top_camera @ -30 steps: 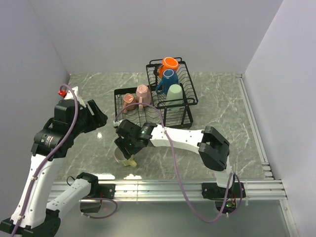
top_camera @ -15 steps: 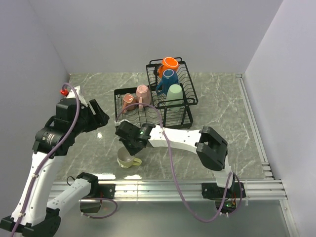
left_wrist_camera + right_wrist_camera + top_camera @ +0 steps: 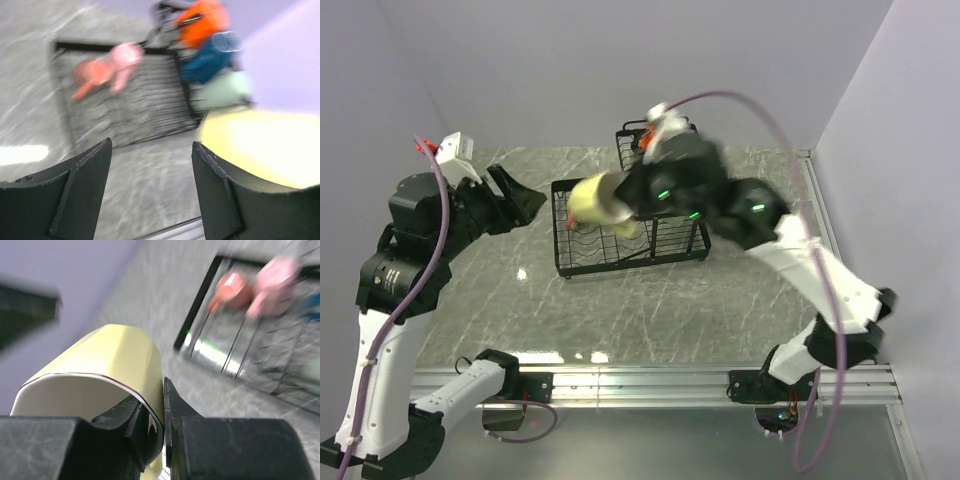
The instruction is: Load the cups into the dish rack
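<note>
Your right pincer is clenched on the wall of the yellow mug, raised and tipped, with the dish rack ahead of and below it. Keep it up in the air and pass it to your left pincer. Your left pincer stands released, empty.

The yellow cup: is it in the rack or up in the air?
Up in the air. The right gripper pinches the yellow cup by its rim, tipped, above the dish rack.
</note>
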`<state>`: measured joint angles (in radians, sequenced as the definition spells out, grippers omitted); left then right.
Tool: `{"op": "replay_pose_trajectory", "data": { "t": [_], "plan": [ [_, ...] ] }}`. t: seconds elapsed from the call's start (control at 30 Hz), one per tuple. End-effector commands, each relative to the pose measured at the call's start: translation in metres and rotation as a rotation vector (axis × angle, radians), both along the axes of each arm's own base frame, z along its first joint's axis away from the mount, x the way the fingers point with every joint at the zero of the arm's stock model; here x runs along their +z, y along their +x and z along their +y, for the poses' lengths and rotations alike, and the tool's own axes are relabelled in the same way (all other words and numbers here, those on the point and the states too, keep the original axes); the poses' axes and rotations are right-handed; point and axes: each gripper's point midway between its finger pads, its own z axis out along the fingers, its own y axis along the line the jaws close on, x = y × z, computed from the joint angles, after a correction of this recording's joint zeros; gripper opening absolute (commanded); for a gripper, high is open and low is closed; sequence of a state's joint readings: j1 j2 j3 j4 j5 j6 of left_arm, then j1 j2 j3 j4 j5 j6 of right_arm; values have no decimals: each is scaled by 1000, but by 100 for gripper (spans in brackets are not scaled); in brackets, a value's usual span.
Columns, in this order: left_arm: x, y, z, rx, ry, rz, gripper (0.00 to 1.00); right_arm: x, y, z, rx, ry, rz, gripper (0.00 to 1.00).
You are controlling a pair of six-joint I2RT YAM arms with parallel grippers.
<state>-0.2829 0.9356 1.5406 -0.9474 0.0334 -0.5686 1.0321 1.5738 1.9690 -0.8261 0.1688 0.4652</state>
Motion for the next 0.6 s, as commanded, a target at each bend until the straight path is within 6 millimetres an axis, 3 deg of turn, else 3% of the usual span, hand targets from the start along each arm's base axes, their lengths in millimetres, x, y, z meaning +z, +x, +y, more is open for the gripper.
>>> {"op": "replay_pose_trajectory", "data": {
  "t": [0.0,0.03,0.07,0.13,0.17,0.2,0.23,0.27,0.3,0.33,0.4,0.47,0.5,0.57],
  "plan": [
    [68,-15,-36,-239,-95,-265,70,60,22,-53,-118,184,-10,0],
    [77,-27,-51,-347,-132,-306,70,71,21,-63,-112,235,2,0],
    [88,-40,-59,-413,-159,-363,70,77,37,-80,-160,262,-6,0],
    [104,-46,-74,-509,-242,-458,72,91,36,-94,-151,325,1,0],
    [107,-61,-86,-619,-301,-458,73,99,48,-108,-182,361,-16,0],
    [96,-58,-93,-657,-332,-427,73,104,48,-112,-173,389,-14,0],
    [108,-63,-98,-712,-353,-494,73,113,42,-113,-139,447,-15,0],
    [96,-64,-106,-775,-410,-433,73,117,45,-120,-141,478,-20,0],
    [96,-67,-110,-809,-436,-436,73,110,46,-119,-138,507,18,0],
    [109,-73,-111,-853,-446,-520,73,125,42,-122,-116,562,-13,0],
    [99,-71,-116,-895,-502,-478,73,120,37,-118,-66,628,55,0],
    [100,-69,-118,-915,-530,-493,73,136,24,-113,21,713,40,0],
    [95,-67,-120,-928,-540,-481,73,125,24,-109,26,749,103,0],
    [95,-62,-124,-945,-561,-485,71,143,14,-107,93,836,70,0]
  ]
}}
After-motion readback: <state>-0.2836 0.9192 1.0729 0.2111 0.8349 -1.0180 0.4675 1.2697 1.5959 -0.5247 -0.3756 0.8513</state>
